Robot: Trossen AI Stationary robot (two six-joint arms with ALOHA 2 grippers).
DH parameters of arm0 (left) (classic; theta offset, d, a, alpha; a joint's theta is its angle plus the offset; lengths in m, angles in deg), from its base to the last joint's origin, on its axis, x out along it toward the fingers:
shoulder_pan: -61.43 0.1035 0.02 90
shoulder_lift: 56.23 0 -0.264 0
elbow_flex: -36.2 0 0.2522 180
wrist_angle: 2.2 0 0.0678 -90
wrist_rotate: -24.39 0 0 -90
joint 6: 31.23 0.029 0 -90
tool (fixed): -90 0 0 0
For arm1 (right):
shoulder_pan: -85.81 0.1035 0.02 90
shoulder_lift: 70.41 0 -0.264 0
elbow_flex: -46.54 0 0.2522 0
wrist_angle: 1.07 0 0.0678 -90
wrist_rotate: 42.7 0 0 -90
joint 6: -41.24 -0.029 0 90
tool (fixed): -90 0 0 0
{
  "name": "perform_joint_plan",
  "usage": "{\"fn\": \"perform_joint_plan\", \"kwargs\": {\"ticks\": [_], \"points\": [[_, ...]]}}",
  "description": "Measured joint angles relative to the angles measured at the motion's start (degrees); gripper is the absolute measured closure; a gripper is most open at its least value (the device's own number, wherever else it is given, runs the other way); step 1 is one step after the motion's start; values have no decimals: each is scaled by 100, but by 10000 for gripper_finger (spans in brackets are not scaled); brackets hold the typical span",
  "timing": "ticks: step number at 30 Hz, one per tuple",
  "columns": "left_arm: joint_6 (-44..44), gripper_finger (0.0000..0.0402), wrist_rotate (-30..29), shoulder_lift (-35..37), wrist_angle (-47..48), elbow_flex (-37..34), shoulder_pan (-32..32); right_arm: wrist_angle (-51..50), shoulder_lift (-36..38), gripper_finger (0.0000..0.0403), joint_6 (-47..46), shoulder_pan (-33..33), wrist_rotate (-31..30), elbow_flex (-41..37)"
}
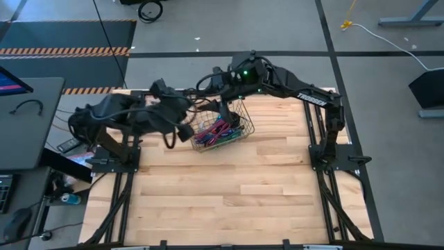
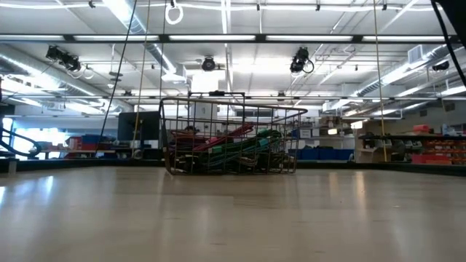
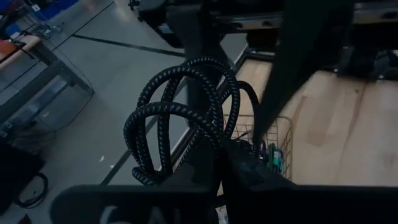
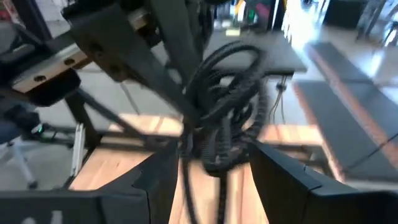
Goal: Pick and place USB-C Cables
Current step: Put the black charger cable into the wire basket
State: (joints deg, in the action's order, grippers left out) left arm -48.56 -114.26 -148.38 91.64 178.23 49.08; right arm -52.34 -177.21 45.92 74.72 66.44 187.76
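Near the worktop's far edge, left of the wire basket of USB-C cables, the left gripper is clamped on a coiled black braided cable (lifted clear); the right gripper, fingers apart, faces that coil, so a handover or placing looks next

Light wood-plank tabletop, seen whole in the high view. A wire basket is set on it near the far edge, left of centre, loaded with USB-C Cables in magenta, green, black. Both arm bases are mounted at the tabletop's sides.
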Motion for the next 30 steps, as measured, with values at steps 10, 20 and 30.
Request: {"fn": "perform_joint_plan", "kwargs": {"ticks": [10,20,30], "points": [[33,387,385,-476,-209,-2,263,-2018,8,223,119,-28,-827,0],[497,369,740,-641,-859,-2,484,-2032,8,368,406,-50,-885,0],[787,315,765,-591,-862,-2,482,-2160,105,390,615,-231,-1159,2]]}}
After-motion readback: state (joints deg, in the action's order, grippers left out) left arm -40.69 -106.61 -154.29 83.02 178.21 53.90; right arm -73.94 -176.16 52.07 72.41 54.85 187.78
